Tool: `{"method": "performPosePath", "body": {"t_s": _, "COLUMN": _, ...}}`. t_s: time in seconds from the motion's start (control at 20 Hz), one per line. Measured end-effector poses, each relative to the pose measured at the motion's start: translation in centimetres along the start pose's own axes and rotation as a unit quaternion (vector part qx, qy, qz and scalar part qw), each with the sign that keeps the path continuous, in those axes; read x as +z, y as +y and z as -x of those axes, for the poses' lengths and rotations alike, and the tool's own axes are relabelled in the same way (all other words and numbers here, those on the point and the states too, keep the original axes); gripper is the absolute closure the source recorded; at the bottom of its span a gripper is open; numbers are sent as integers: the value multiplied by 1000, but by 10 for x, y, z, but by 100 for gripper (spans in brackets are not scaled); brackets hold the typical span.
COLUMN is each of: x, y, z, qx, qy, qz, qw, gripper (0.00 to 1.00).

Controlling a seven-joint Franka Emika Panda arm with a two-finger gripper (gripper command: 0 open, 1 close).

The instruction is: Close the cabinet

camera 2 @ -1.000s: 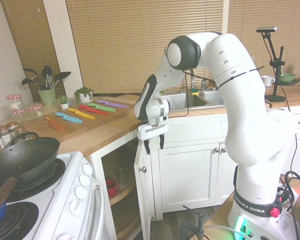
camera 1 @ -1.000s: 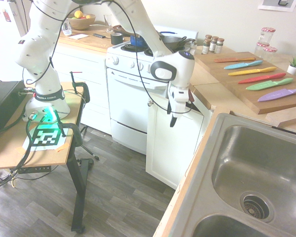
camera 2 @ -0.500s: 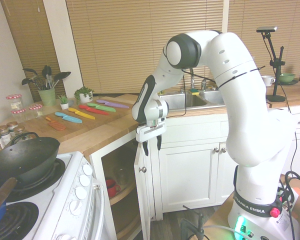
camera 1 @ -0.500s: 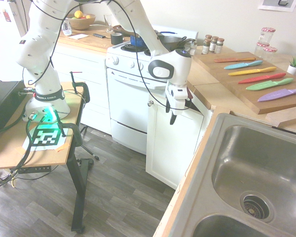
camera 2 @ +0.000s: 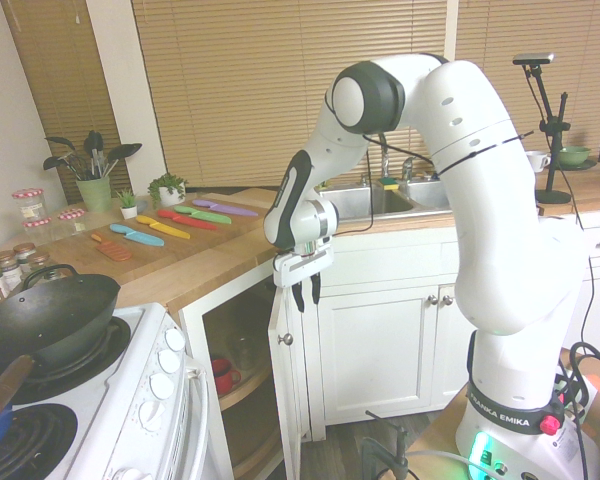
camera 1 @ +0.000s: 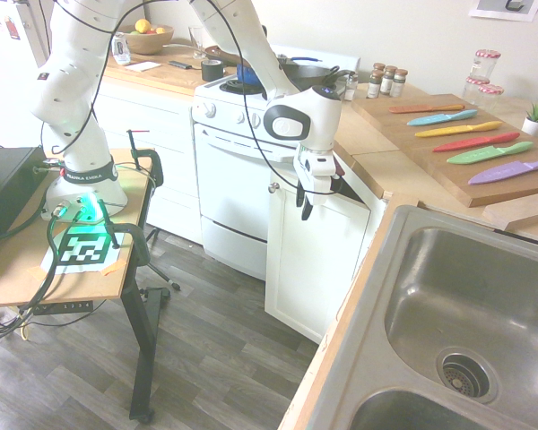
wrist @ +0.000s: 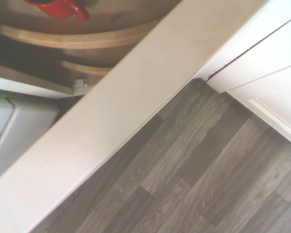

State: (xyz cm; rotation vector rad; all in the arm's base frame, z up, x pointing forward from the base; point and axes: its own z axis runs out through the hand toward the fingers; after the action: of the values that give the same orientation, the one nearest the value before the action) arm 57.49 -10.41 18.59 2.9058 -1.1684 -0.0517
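While cabinet [camera 2: 242,370] door [camera 1: 312,260] stands ajar, shelves half hidden, fingers [camera 2: 298,297] near its top edge.

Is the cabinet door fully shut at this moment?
No. In the second exterior view the cabinet door stands swung out, exposing wooden shelves and a red item inside, with the gripper at its top edge.

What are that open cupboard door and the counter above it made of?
The cabinet door looks like wood or board painted matte white, smooth with no grain showing; what is under the paint cannot be told. Its small knob shines like metal. The countertop appears to be butcher-block wood, warm tan with visible strips.
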Motion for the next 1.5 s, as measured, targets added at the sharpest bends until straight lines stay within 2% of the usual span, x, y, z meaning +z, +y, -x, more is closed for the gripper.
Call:
{"method": "performPosePath", "body": {"t_s": 0.6, "x": 1, "y": -18, "z": 17, "qx": -27, "qy": 10, "qz": 17, "qw": 999, "gripper": 100}}
{"method": "performPosePath", "body": {"t_s": 0.95, "x": -4, "y": -60, "z": 39, "qx": -76, "qy": 11, "qz": 38, "qw": 996, "gripper": 100}}
{"method": "performPosePath", "body": {"t_s": 1.5, "x": 18, "y": -115, "z": 16, "qx": -133, "qy": 3, "qz": 66, "qw": 989, "gripper": 100}}
